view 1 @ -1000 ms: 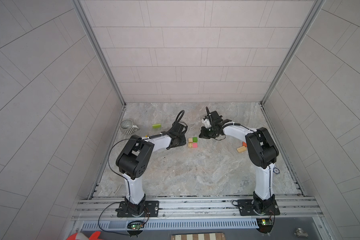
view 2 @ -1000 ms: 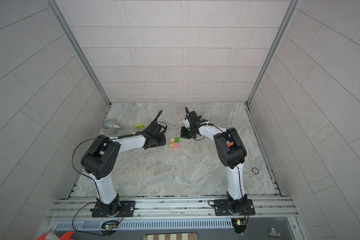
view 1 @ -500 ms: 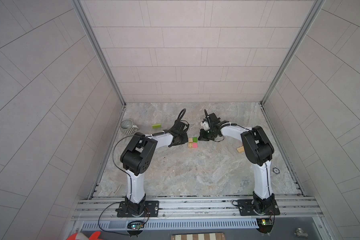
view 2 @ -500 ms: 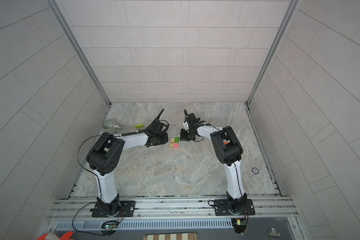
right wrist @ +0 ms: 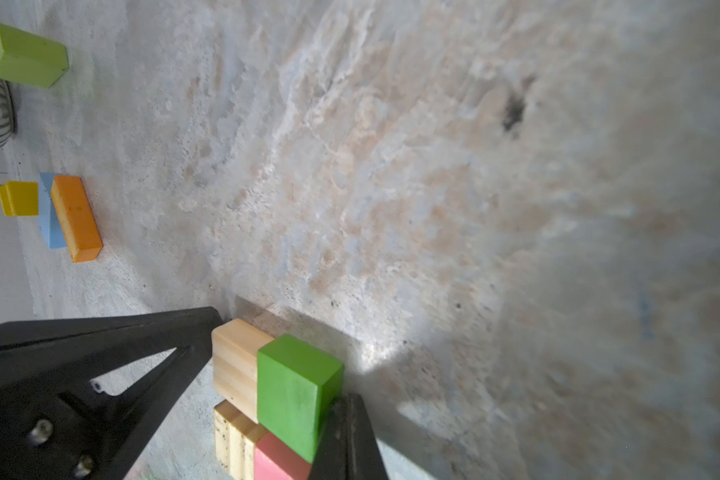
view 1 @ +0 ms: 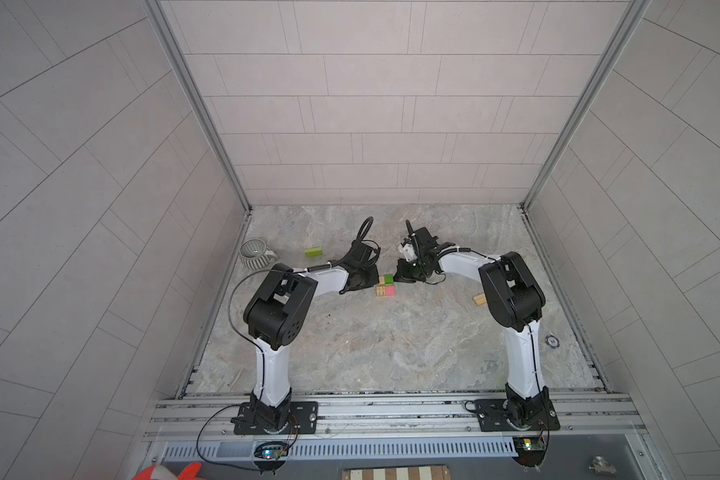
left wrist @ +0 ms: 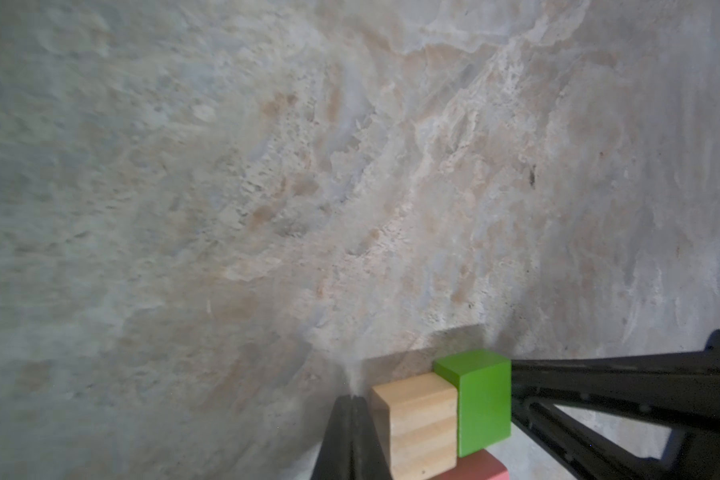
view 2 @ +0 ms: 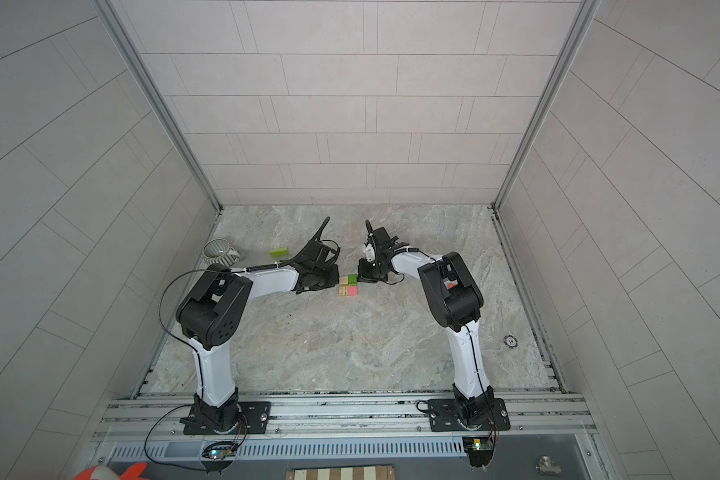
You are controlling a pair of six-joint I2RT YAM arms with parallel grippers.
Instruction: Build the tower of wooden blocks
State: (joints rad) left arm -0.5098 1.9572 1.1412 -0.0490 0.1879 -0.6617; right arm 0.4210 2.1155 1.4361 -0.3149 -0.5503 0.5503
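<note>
The wood block tower is a tight two-by-two cluster on the stone floor: a green cube (view 1: 388, 279) (right wrist: 296, 390), a tan cube (left wrist: 416, 419) (right wrist: 233, 357), a second tan block (view 1: 381, 289) (right wrist: 231, 436) and a pink-red block (view 1: 390, 291) (right wrist: 279, 461). My left gripper (view 1: 373, 281) (left wrist: 352, 401) is shut and empty, its tips right beside the tan cube. From the opposite side my right gripper (view 1: 400, 279) (right wrist: 348, 399) is shut and empty, its tips against the green cube. In the right wrist view an orange block (right wrist: 75, 218), a blue block (right wrist: 48, 216) and a yellow arch (right wrist: 17, 198) lie together, farther off.
A lime-green block (view 1: 313, 251) (view 2: 278, 251) lies at the back left, near the grey ribbed mug (view 1: 255, 252) (view 2: 219, 252) by the left wall. A tan block (view 1: 480, 299) lies beside the right arm's elbow. A small round chip (view 1: 552, 340) sits near the right wall.
My left gripper has moved right, up to the cluster. The right gripper has edged left and down against the green cube. The blocks have not visibly shifted.
</note>
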